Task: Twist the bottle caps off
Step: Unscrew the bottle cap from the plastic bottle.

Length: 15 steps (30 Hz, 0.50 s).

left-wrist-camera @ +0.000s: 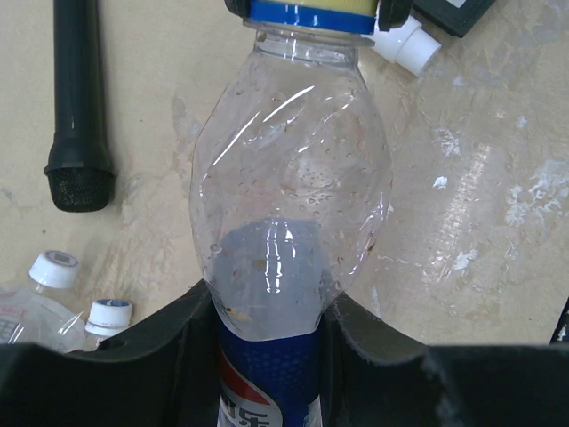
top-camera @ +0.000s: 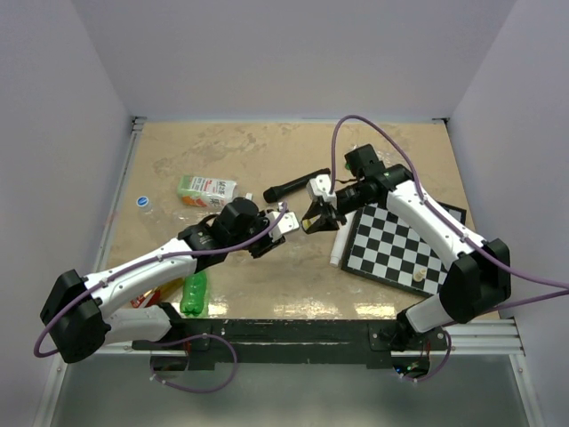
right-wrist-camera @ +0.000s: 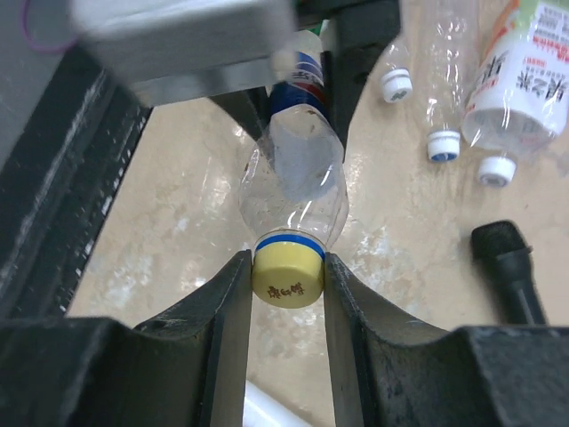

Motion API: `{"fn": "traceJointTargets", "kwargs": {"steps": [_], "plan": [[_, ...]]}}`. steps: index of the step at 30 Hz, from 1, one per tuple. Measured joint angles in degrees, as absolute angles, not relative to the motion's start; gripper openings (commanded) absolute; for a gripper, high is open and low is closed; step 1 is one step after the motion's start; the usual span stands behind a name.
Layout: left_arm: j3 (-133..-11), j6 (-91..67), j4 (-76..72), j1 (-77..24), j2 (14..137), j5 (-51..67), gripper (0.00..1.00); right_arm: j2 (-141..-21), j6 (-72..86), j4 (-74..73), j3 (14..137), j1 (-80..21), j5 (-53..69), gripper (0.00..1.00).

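A clear crinkled bottle with a blue Pepsi label is held in the air between my two arms. My left gripper is shut on its lower body at the top of the label. Its yellow cap, with a blue ring under it, sits squeezed between the fingers of my right gripper, which is shut on it. In the top view the left gripper and right gripper meet nose to nose over the table's middle. Other clear bottles lie on the table with white caps on them.
A black microphone lies just behind the grippers. A chessboard and a white tube lie to the right. A white-and-green bottle is at the left. A green bottle lies near the front edge.
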<state>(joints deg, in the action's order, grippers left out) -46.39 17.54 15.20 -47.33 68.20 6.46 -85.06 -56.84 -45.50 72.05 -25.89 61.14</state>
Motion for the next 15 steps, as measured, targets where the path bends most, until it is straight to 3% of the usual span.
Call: {"fn": "traceJointTargets", "kwargs": {"steps": [4, 8, 11, 14, 15], "plan": [[-45.98, 17.80, 14.81, -47.44, 68.05, 8.19, 0.00, -84.49, -78.52, -53.41, 72.73, -26.02, 61.41, 0.03], [-45.84, 18.17, 13.89, -47.42, 67.75, 9.04, 0.00, -81.89, -85.21, -53.21, 71.53, -26.20, 60.97, 0.09], [-45.84, 18.50, 13.26, -47.37, 67.24, 9.15, 0.00, -81.14, -85.47, -52.69, 71.53, -26.20, 61.06, 0.30], [-45.82, 18.61, 13.32, -47.35, 67.20, 9.06, 0.00, -80.95, -82.06, -51.11, 71.16, -26.22, 60.99, 0.59], [-45.82, 18.65, 13.32, -47.33, 67.20, 9.04, 0.00, -80.60, -79.26, -50.09, 70.78, -26.22, 60.82, 0.64]]}}
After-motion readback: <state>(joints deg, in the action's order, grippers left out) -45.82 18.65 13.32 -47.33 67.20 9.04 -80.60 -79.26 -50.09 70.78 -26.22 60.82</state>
